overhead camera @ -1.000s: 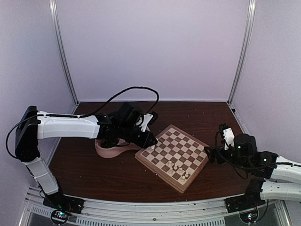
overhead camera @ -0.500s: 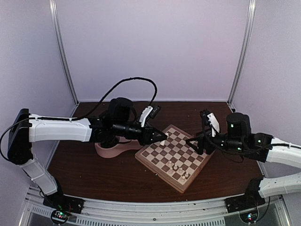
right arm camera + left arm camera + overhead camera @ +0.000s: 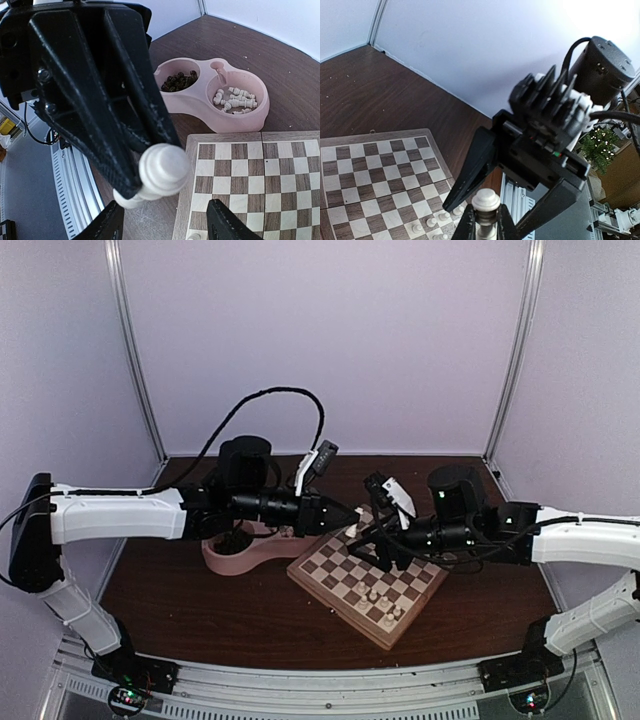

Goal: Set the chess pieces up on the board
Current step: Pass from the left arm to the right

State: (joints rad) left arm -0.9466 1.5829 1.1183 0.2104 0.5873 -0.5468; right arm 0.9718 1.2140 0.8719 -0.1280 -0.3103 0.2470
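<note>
Change since earlier: the right arm had swung in from the table's right side to above the board [image 3: 335, 570]. The left arm had come forward from the dish to meet it, and the right jaws had narrowed.
Left gripper [image 3: 350, 519]: clamped on one cream chessman [image 3: 485, 201], round head outward, held aloft over the board's far corner.
Right gripper [image 3: 368, 533]: jaws apart, just short of the chessman's head.
Reason, judged: the piece was presented head-first for a hand-over, so the right arm could place it on its side.
Pink double-bowl dish [image 3: 235, 125]: just beside the board's left edge, serving as stock.
Loose cream pieces [image 3: 235, 100]: about seven, in one bowl.
Dark pieces [image 3: 180, 81]: heaped in the other bowl, not countable.
Placed cream pieces [image 3: 378, 602]: about five, clustered at the board's near corner.
</note>
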